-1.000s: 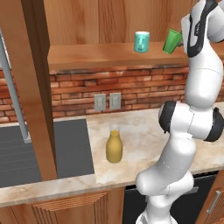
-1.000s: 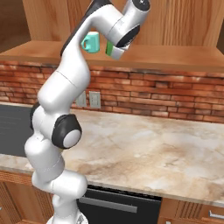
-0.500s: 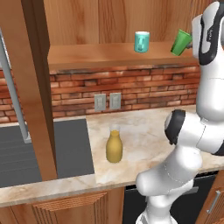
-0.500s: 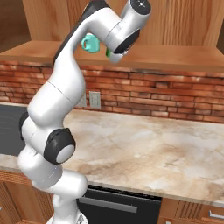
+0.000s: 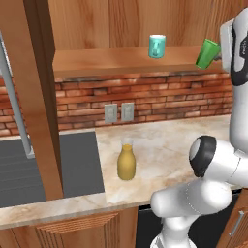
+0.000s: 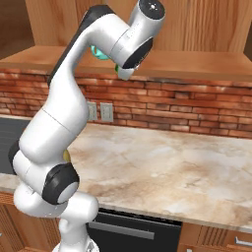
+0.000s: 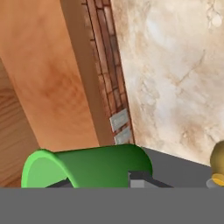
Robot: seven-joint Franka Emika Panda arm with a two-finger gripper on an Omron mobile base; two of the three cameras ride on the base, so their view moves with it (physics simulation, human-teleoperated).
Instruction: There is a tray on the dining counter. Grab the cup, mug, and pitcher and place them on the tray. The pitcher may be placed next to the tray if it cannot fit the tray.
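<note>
Up in the upper right of the left base view the green cup (image 5: 208, 53) hangs tilted in the air, just in front of the wooden shelf (image 5: 121, 60), carried there by the arm. In the hand view the cup (image 7: 87, 166) lies sideways across the bottom of the frame with the fingers (image 7: 140, 180) clenched on its wall, one dark tip showing against the green. It looks held by the side so that it can be swung clear of the shelf and taken away to the tray, which I cannot see from here.

The teal mug (image 5: 157, 46) stands upright on the shelf, well apart from the cup, handle toward the left of the frame. The yellow pitcher (image 5: 126, 162) stands alone on the marble bench (image 5: 164, 145), near its front edge and just right of the dark sink (image 5: 43, 164).

There is open air below and in front of the cup, with a wide bare stretch of bench (image 6: 162, 162) underneath. The shelf lip and the brick wall (image 5: 145, 97) behind are the nearest things to catch on; pulling outward seems the safe way.
</note>
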